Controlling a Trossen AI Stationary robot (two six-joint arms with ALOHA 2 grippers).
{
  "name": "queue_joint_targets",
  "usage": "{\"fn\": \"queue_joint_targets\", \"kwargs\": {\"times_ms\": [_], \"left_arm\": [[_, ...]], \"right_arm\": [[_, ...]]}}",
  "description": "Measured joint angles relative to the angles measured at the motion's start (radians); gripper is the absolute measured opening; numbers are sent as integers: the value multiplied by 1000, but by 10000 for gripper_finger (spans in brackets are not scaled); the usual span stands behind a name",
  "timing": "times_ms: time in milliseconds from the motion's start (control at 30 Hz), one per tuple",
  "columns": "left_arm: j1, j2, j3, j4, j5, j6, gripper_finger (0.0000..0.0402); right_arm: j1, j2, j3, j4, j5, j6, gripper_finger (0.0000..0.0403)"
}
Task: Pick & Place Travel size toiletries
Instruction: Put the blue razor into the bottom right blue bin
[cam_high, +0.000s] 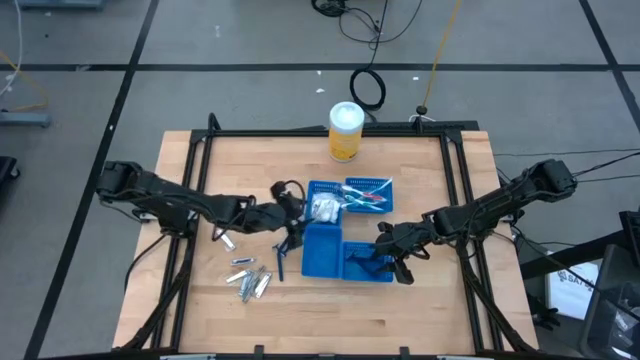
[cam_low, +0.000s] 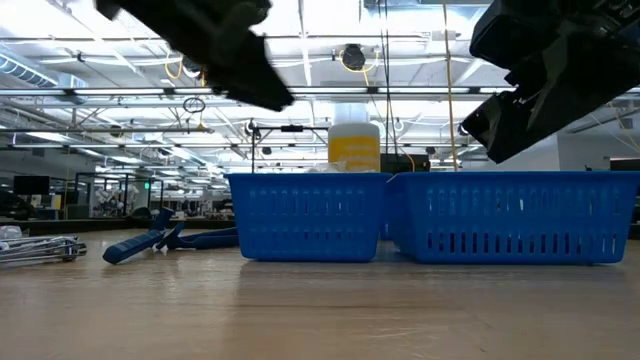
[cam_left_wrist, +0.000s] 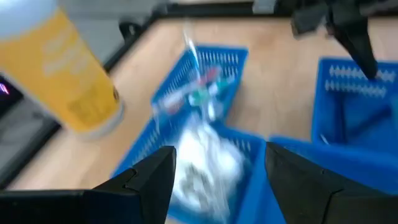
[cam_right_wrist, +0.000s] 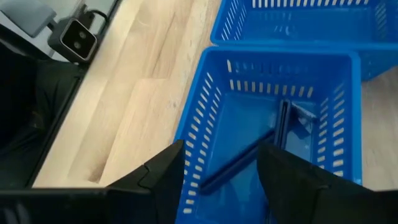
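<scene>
- Right end effector (cam_right_wrist: 217, 180), fingers apart, hangs over the tray (cam_right_wrist: 205, 112) holding dark blue razor sticks (cam_right_wrist: 281, 127): stay still.
- Left end effector (cam_left_wrist: 217, 180), apart and empty, should swing toward the tubes (cam_high: 250, 282) at seven o'clock.

Bright, even light falls from the long ceiling strip lamps (cam_low: 90, 75) in the low view, where they glare white. My 2 arms read there as black silhouettes against them. On the pale wooden table top (cam_high: 430, 300) I cast only faint, soft shadows. My left wrist view is smeared: the tall yellow canister (cam_left_wrist: 59, 68) and the blue mesh plastic trays (cam_left_wrist: 186, 93) blur. My right wrist view stays sharp.
</scene>
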Motion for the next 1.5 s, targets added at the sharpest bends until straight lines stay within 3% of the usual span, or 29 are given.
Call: {"fn": "queue_joint_targets", "kwargs": {"times_ms": [200,367,667,867,1267,1500], "left_arm": [[-49,-73,0,-363,5,-335,241],[-60,-21,0,-492,23,-527,241],[-24,157,0,-412,160,-556,241],[14,241,0,-418,188,-612,241],[53,264,3,-519,223,-608,241],[48,261,4,-542,319,-602,241]], "right_arm": [[0,0,0,-6,0,-2,187],[0,0,0,2,1,-3,182],[-5,0,0,9,4,0,180],[-5,0,0,8,3,0,180],[-5,0,0,8,4,-3,180],[-5,0,0,7,3,-11,176]]}}
